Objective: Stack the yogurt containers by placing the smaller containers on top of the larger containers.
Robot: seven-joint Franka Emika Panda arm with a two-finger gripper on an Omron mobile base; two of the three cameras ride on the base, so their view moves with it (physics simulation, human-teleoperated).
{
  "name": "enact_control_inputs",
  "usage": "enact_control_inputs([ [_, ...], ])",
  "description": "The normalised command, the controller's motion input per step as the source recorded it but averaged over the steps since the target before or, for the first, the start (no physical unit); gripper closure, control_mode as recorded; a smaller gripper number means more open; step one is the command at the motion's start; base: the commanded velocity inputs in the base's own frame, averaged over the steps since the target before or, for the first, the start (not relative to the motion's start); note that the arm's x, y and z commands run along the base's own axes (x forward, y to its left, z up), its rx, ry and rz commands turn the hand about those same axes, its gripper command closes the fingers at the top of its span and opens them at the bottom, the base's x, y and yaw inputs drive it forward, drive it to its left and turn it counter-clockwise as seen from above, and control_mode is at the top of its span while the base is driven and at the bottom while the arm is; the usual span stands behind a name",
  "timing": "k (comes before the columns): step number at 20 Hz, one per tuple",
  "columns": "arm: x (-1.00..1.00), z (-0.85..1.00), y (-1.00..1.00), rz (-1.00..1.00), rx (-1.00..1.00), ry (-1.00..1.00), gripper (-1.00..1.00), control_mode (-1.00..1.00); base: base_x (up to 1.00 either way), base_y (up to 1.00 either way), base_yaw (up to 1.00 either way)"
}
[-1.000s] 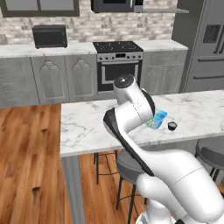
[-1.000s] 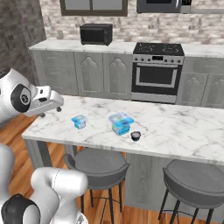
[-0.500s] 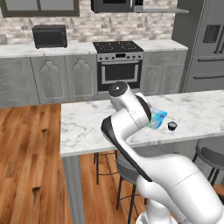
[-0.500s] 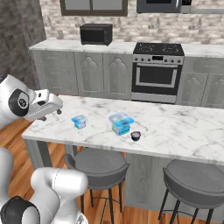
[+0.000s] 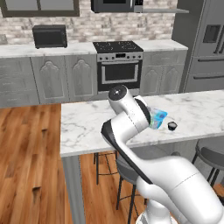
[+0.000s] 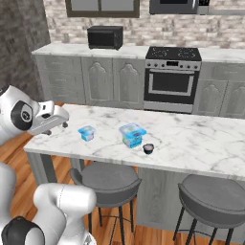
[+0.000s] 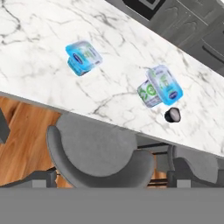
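Claw (image 6: 64, 122) wide apart, holding nothing, at counter's (image 6: 201, 143) left end. Small blue tub (image 6: 87, 133) on counter near claw. Big green-label tub (image 6: 131, 135) further along counter, apart from small tub. Little dark cup (image 6: 149, 149) just beside big tub.

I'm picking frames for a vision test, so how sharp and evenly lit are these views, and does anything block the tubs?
Right base view: soft, flat light, both tubs clear, the small tub and the larger tub. Left base view: the arm covers most of the tubs. Hand view: tilted, the tubs crisp, no visible shadow under the dark cap.
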Motion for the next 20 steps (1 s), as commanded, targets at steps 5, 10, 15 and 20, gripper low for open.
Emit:
enact_control_inputs([
  [5,0.0,-0.04,0.0,0.02,-0.01,0.0,-1.0,-1.0,0.0,0.0,0.0],
  [10,0.03,-0.04,0.0,0.04,-0.02,0.0,-1.0,-1.0,0.0,0.0,0.0],
  [15,0.08,-0.06,0.0,0.07,-0.05,0.0,-1.0,-1.0,0.0,0.0,0.0],
  [20,0.14,-0.09,0.0,0.05,-0.06,0.0,-1.0,-1.0,0.0,0.0,0.0],
])
